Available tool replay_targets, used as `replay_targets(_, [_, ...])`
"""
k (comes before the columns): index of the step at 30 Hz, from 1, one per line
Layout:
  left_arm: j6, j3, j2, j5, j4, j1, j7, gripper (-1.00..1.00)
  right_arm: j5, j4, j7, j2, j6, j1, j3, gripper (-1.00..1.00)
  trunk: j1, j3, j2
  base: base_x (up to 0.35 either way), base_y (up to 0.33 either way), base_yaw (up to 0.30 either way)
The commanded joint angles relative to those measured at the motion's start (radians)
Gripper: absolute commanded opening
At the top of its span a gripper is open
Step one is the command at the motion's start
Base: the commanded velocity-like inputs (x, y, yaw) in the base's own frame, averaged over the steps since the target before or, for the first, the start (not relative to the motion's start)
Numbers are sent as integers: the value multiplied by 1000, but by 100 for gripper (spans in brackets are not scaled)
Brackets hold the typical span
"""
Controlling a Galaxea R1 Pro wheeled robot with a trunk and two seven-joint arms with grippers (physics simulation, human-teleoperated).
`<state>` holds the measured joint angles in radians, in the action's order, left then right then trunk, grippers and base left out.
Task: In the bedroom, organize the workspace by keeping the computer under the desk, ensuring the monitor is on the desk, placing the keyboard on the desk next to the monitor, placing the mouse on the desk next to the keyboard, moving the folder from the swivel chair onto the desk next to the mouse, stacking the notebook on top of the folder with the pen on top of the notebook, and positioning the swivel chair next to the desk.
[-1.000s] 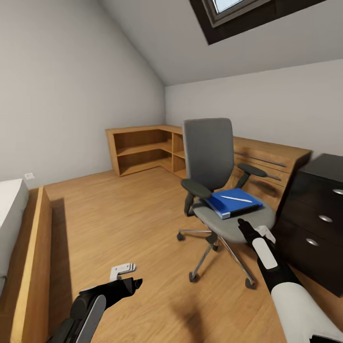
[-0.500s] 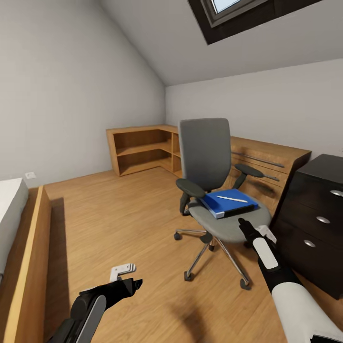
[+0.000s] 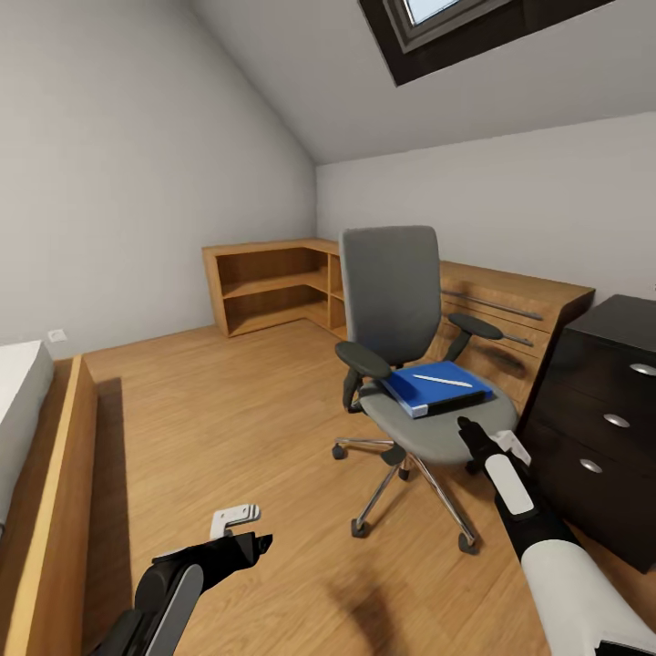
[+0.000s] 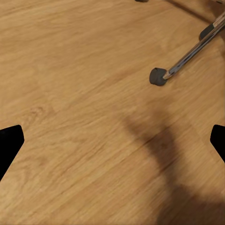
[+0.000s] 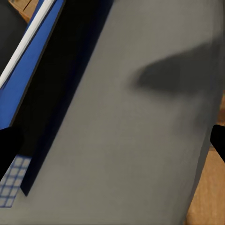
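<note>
Looking over the grey upholstered swivel chair [image 3: 410, 364] as my landmark, I see the black drawer surface [image 3: 601, 410] just to its right. On the chair's seat lies the flat bright blue folder [image 3: 437, 387], its long axis slanting across the seat toward the armrest, with a slim white pen [image 3: 443, 380] lying on it. My right pincer [image 3: 469, 435] hovers at the seat's near edge, jaws spread and empty, the folder just ahead. My left pincer [image 3: 260, 542], also spread, hangs over the floor, well apart from the chair. I judge the right arm nearer.
</note>
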<state>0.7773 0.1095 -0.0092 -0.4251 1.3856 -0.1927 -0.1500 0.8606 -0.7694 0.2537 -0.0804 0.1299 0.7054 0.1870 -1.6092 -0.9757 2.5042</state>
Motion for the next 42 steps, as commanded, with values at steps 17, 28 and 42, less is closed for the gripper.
replay_targets(17, [3, 0, 0, -11, 1, -1, -10, 100, 7, -1, 9, -1, 5, 0, 2, 100, 0, -1, 0, 0, 0, 0])
replay_targets(28, [3, -1, 0, -11, 1, -1, -10, 100, 14, 2, 12, -27, 13, 0, 10, 100, 0, -1, 0, 0, 0, 0])
replay_targets(42, [3, -1, 0, -11, 1, -1, -10, 100, 15, 2, 14, -31, 19, 0, 83, 100, 0, -1, 0, 0, 0, 0])
